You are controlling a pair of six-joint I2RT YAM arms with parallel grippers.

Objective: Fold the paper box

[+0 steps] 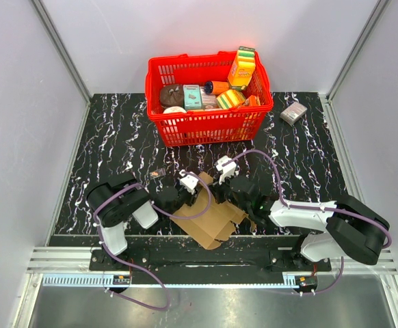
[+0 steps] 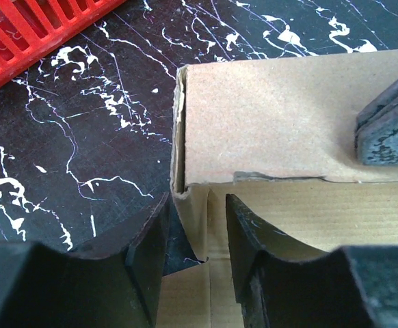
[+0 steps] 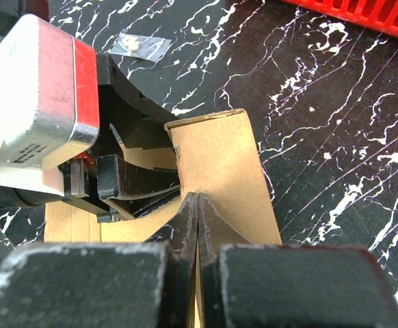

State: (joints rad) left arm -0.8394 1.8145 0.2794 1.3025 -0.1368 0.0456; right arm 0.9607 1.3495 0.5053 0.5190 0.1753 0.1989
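Paper box [image 1: 209, 220] lies flat near the arms' bases, corners toward 12 and 6 o'clock, one flap raised. Right gripper [image 3: 195, 208] is clenched on that flap. Left gripper [image 2: 197, 219] is spread astride an edge. Red basket [image 1: 209, 128] at 12 o'clock holds packages [image 1: 242, 67].

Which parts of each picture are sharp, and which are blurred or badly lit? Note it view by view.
Top view: even light, sharp throughout, soft shadows only. Left wrist view: the cardboard is crisp; the left gripper's fingers are dark and soft. Right wrist view: the right gripper's fingers blur at the bottom edge.
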